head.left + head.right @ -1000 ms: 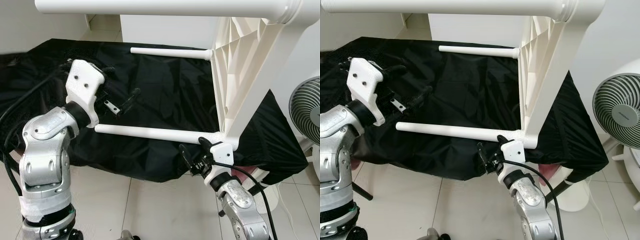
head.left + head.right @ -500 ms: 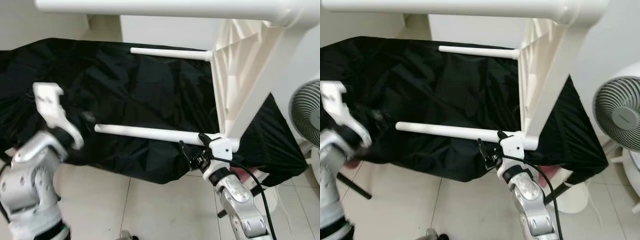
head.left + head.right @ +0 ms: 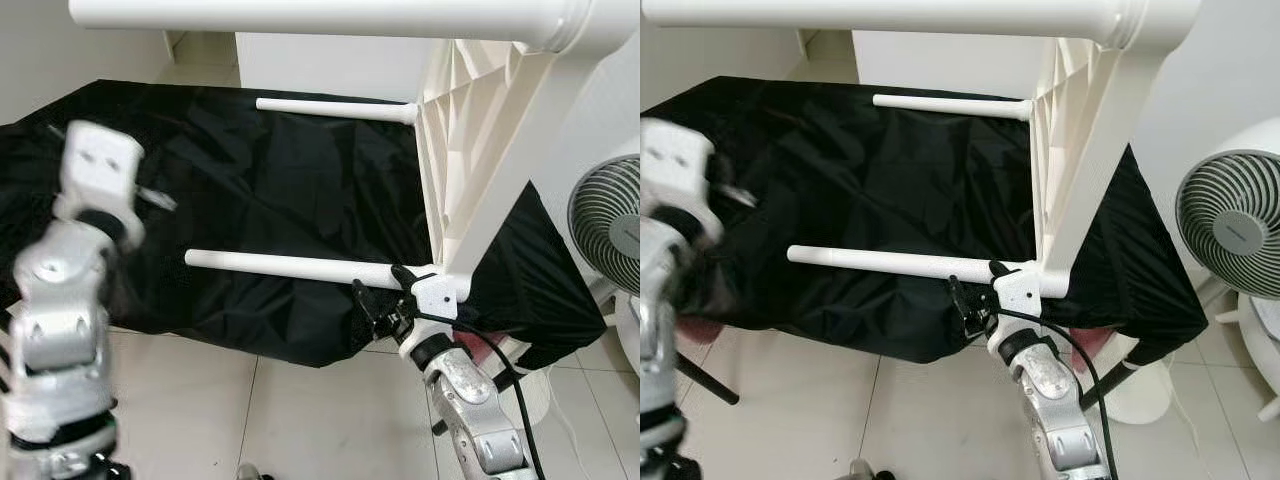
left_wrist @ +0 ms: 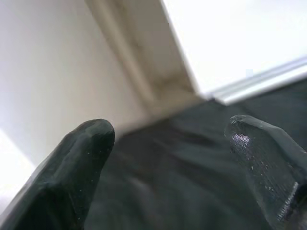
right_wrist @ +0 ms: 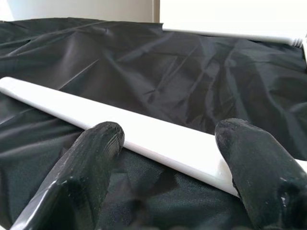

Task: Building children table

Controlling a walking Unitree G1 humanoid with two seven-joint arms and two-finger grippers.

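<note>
Table: a white plastic children's table (image 3: 470, 170) lies tipped on its side over a black cloth (image 3: 300, 190); its ribbed underside faces the robot's left, at about 2 o'clock in the head view.
Legs: three white round legs show. Two run level toward the left, the near leg (image 3: 290, 266) at 6 o'clock and the far leg (image 3: 335, 106) at 12 o'clock. A third leg (image 3: 300, 14) crosses the top edge; the tabletop's edge (image 3: 530, 150) slants down the right side.
Right gripper: the right gripper (image 3: 378, 300) sits at 5 o'clock, just under the near leg beside its joint with the tabletop. In its wrist view the two black fingers (image 5: 91, 158) are spread, with the leg passing between and beyond them; whether they touch it I cannot tell.
Left gripper: the left gripper (image 4: 168, 158) is raised at 9 o'clock over the cloth, blurred; its fingers stand apart, holding nothing.
Fan: one white fan (image 3: 1235, 225) stands on the tiled floor (image 3: 300, 410) at 3 o'clock.
Containers: none visible.
</note>
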